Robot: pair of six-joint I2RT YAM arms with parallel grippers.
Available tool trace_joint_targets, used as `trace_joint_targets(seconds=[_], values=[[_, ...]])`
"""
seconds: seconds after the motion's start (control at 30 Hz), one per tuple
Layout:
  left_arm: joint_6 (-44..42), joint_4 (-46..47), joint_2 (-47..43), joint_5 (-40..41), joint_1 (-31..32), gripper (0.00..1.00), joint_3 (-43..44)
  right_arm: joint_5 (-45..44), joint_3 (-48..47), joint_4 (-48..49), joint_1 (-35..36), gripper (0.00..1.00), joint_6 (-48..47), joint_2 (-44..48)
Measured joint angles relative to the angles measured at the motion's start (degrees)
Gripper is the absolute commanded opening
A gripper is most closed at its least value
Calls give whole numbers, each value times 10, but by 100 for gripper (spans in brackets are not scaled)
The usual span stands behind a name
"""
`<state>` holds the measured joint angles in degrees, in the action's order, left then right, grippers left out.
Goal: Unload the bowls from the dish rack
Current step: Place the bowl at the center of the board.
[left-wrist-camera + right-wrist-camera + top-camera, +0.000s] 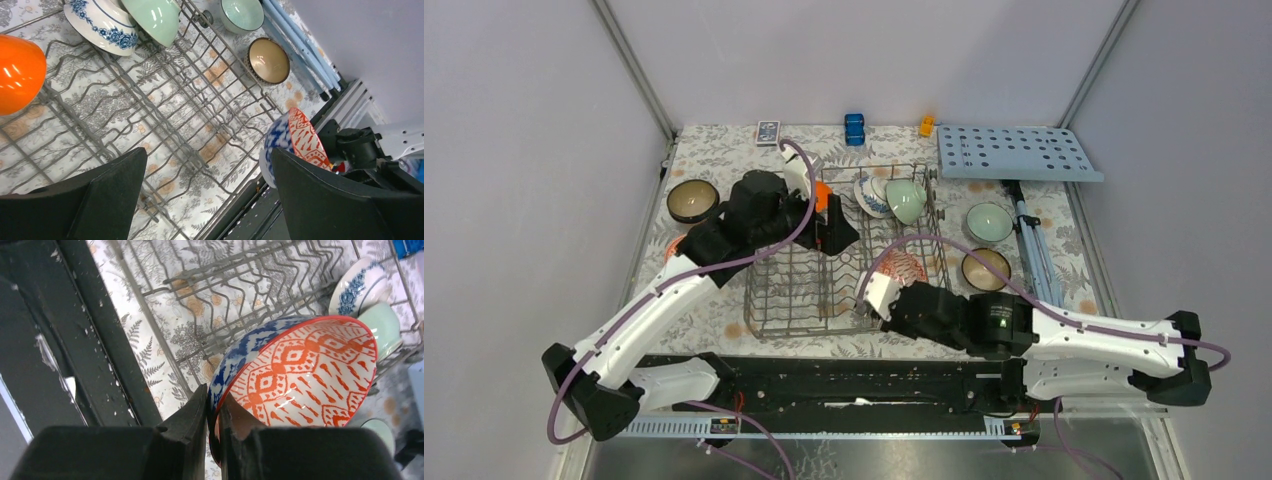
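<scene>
Right now the right hand [214,405] is clenched on the rim of a red-and-white patterned bowl [305,375], with one finger inside and the other on its blue outer wall. The bowl is tipped on edge at the near right part of the dish rack [799,290], low in the centre of the top view.

The left hand [210,200] is released, its fingers spread wide above the rack's bare tines. An orange bowl [17,70] sits in the rack at the left edge of that wrist view. At the rack's far right corner, a blue-and-white bowl [871,193] and a pale green bowl [906,198] lean side by side, touching.

Outside the rack, on the floral desk [714,310], a teal bowl [989,222] and a brown bowl [986,268] stand upright to the right. A dark brown bowl [692,200] stands to the left. A light-blue board with holes [1019,152] lies in the upper right.
</scene>
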<state>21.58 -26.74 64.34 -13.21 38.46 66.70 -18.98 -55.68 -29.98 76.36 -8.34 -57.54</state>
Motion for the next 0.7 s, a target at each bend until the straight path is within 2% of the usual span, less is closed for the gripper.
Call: trace_joint_targets(seconds=[0.17, 0.3, 0.53, 0.7], values=[[-47, -55, 0, -1, 1, 99, 34, -63, -32, -49, 102, 0, -49, -50], [-79, -97, -1, 6, 26, 99, 45, -92, -56, -87, 165, 0, -79, -102], [-111, -207, 10, 61, 135, 98, 83, -119, -79, -149, 216, 0, -122, -154], [-120, -264, 12, 88, 172, 91, 105, -128, -85, -175, 237, 0, -149, -168]])
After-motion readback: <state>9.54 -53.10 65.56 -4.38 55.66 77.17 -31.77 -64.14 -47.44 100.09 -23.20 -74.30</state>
